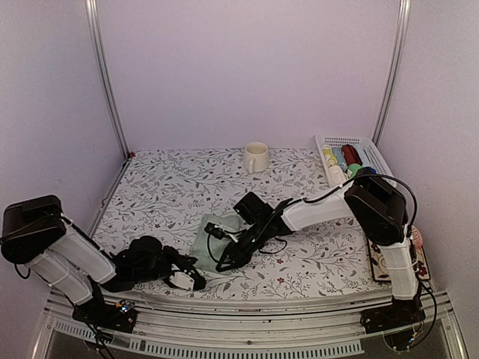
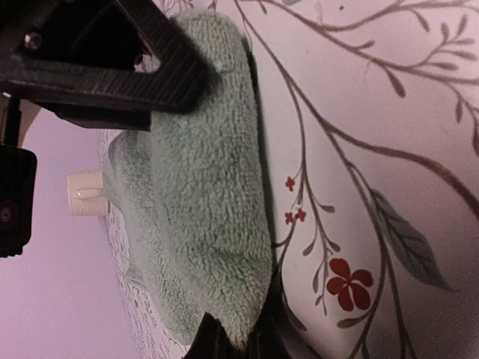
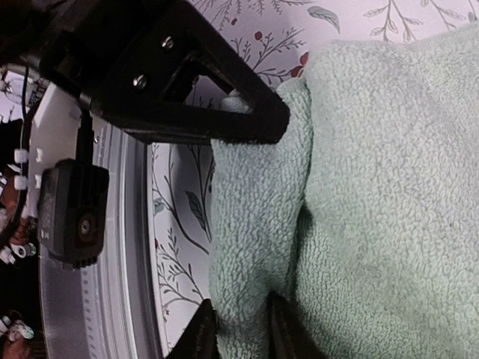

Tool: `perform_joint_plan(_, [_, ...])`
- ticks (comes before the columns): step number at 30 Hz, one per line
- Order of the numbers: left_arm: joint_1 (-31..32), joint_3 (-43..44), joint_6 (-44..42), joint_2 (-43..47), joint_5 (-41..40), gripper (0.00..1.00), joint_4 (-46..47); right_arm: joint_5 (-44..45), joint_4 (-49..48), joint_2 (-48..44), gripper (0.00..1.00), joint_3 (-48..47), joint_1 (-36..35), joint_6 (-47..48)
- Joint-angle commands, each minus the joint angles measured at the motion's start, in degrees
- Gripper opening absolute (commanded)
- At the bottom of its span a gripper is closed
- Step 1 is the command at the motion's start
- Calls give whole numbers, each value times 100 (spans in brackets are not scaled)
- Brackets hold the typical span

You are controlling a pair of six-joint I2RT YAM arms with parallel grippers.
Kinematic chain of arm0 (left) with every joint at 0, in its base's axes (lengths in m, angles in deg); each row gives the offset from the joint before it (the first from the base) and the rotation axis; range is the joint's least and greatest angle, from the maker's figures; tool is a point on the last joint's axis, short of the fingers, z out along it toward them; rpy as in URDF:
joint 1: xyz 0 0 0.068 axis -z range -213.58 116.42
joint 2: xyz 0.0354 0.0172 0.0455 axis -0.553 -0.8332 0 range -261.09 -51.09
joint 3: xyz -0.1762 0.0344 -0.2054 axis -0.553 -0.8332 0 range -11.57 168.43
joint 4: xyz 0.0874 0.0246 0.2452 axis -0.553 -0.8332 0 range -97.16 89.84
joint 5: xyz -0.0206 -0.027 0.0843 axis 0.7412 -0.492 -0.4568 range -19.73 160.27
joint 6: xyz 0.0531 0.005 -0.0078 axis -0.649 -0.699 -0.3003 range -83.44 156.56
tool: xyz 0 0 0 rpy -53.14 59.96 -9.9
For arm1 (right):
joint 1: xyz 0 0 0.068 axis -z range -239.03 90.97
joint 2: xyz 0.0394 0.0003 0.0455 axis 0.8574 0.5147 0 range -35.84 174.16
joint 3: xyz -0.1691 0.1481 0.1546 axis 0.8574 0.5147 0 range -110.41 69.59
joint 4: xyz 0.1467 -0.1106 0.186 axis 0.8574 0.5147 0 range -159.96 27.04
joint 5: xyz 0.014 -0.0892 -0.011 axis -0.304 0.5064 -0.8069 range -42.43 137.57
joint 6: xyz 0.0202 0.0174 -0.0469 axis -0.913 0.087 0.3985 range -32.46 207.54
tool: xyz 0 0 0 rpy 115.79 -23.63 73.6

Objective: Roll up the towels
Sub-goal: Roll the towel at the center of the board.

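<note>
Green towel (image 1: 202, 247) has its folded near edge clamped in left gripper (image 2: 217, 209); right gripper (image 3: 258, 224), just beside, stands narrow astride that edge, grip undeterminable.

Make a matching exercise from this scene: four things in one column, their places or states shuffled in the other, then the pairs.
Things:
1 mug
2 towel
3 white basket
4 left claw

Places or states:
A far right corner
B pinched shut on the towel's edge
C far middle, upright
D sage green, folded over near the front

Pairs: 1-C, 2-D, 3-A, 4-B
</note>
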Motion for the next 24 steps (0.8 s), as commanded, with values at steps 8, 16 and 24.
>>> perform_joint_plan(8, [-442, 1023, 1025, 933, 1936, 0, -4019, 2137, -691, -1981, 57, 1887, -99, 693])
perform_joint_plan(16, [-999, 2127, 1413, 373, 2922, 0, -5607, 4584, -1612, -2771, 67, 2795, -1059, 1684])
perform_joint_plan(24, [-1426, 2748, 1707, -173, 3565, 0, -6435, 6529, -2745, -2233, 68, 2975, -2070, 2947])
